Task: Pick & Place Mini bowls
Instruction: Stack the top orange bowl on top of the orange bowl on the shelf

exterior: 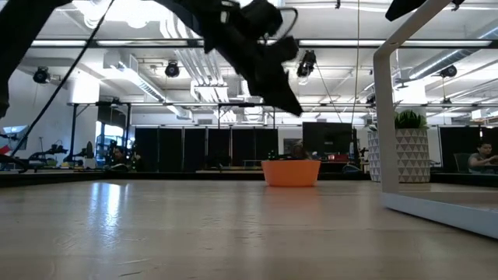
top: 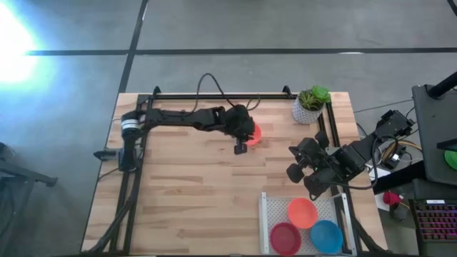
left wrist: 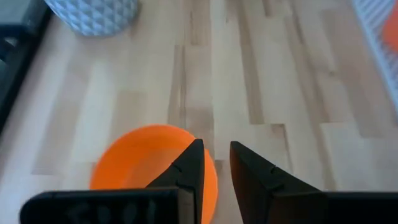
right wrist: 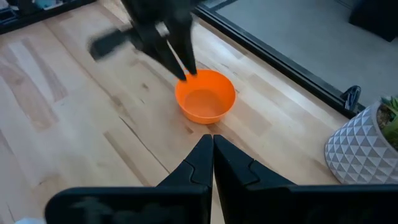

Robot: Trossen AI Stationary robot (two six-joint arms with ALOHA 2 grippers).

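Hovering over the orange mini bowl [top: 254, 133] at table centre-back, the left gripper [left wrist: 215, 163] has its fingers slightly spread, well above the bowl's rim. Right gripper [right wrist: 212, 155] waits at 3 o'clock, fingers pressed together. White tray [top: 275, 207] at 5 o'clock holds orange [top: 303, 212], red [top: 285, 237] and blue [top: 326, 236] bowls; potted plant [top: 310, 105] at 1 o'clock.

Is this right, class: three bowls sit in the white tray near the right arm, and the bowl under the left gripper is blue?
Not quite. The bowl under the left gripper is orange, not blue, as the right wrist view shows. The rest holds: the white tray near the right arm holds three bowls.
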